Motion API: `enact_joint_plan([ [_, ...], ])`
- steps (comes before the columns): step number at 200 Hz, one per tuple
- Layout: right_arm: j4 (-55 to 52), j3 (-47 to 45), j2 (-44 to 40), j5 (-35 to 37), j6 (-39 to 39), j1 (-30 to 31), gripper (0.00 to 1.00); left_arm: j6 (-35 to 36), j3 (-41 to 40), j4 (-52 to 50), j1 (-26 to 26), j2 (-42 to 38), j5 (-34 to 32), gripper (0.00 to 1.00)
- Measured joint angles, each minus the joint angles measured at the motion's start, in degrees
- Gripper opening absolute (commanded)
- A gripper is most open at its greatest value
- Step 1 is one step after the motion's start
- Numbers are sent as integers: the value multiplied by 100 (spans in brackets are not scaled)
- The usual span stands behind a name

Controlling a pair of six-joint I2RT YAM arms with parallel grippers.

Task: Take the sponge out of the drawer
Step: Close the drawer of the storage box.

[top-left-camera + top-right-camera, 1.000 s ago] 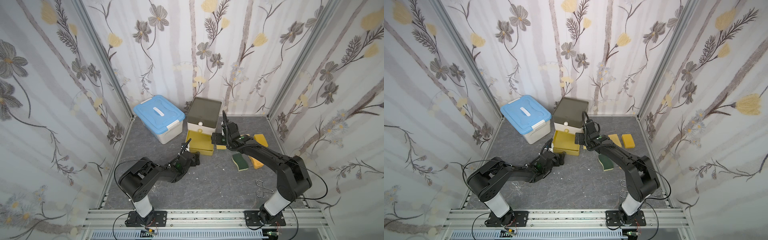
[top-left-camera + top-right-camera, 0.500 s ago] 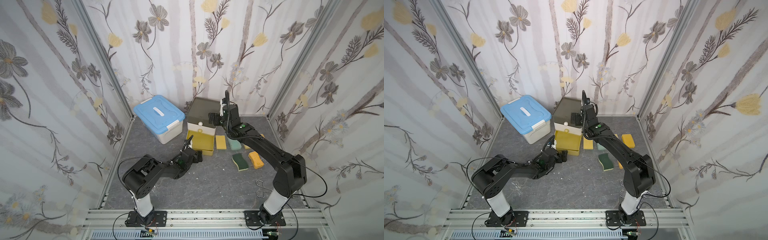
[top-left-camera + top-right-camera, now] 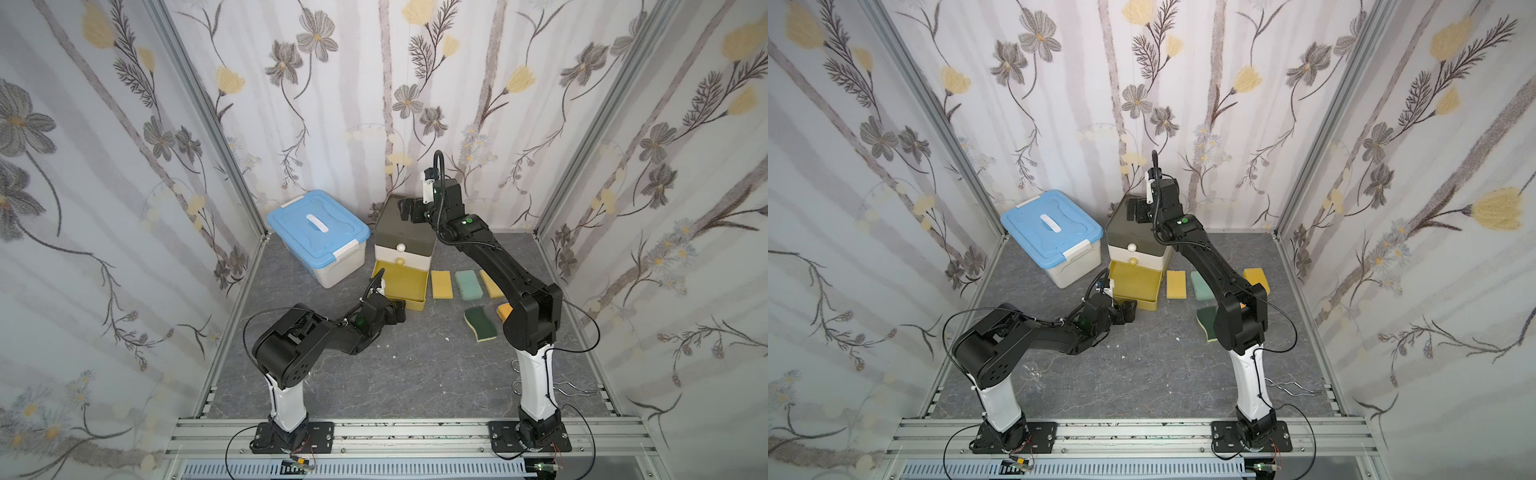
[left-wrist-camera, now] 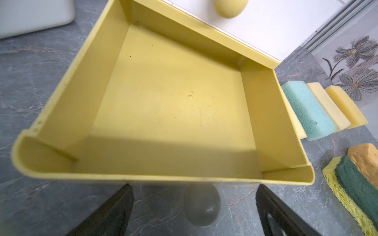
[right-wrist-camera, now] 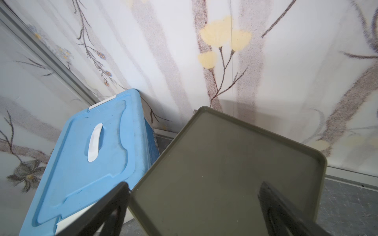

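In a top view the right arm (image 3: pixel 494 262) covers part of a yellow sponge (image 3: pixel 490 289) and most of an orange sponge (image 3: pixel 503 309); in the left wrist view the drawer knob (image 4: pixel 202 204) is a blur, and the green scouring sponge (image 4: pixel 360 188) runs off the picture's edge.

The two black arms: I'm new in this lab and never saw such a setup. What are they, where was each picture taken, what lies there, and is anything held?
They are two robot arms, each ending in a two-fingered gripper. Two pictures look down from overhead; two come from wrist cameras. The left gripper is open before the pulled-out yellow drawer, which is empty. The right gripper is open above the small cabinet. Sponges lie beside the drawer; a blue-lidded box stands nearby. Nothing is held.
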Motion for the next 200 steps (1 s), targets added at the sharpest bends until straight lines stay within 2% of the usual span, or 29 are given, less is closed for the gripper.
enact_joint_plan([
  [76, -800, 76, 396, -520, 98, -70, 100, 15, 407, 313, 227, 243, 446, 96],
  [168, -809, 98, 468, -533, 118, -109, 100, 144, 1307, 319, 520, 855, 909, 96],
  [200, -807, 103, 485, -522, 116, -127, 100, 70, 1386, 509, 555, 1056, 1106, 97],
])
